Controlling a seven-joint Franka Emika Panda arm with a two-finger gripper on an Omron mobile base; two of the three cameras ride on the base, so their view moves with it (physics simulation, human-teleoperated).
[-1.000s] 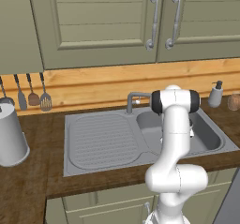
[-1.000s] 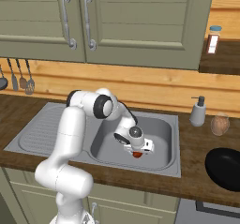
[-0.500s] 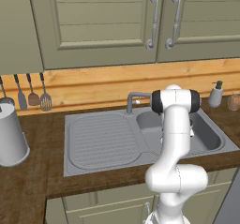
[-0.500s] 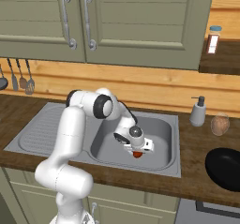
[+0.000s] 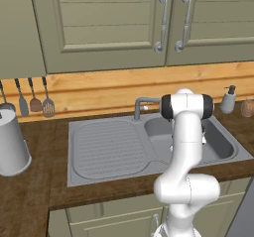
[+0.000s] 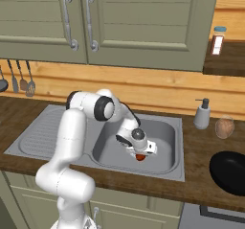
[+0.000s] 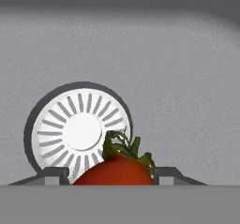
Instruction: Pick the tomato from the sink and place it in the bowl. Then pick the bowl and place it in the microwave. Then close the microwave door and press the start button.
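Note:
The red tomato [image 7: 115, 171] with its green stalk sits on the floor of the grey sink [image 6: 165, 130], just in front of the white drain. My gripper [image 7: 112, 177] reaches down into the basin, and its two fingertips [image 7: 54, 174] press against the tomato's sides, so it is shut on the fruit. From the right base view the tomato [image 6: 139, 158] peeks out red under the hand [image 6: 139, 149]. The black bowl [image 6: 230, 173] rests on the wooden counter to the right of the sink. In the left base view my own arm hides the hand. The microwave is out of view.
A soap dispenser [image 6: 202, 114] and a brown round object [image 6: 224, 126] stand behind the bowl. The curved tap [image 5: 141, 104] rises at the sink's back edge. A white canister [image 5: 11, 142] and hanging utensils [image 5: 34, 102] are far left. Cabinet doors hang overhead.
The jaws have come together from wide open onto the tomato's sides. The arm and the tomato have kept their places.

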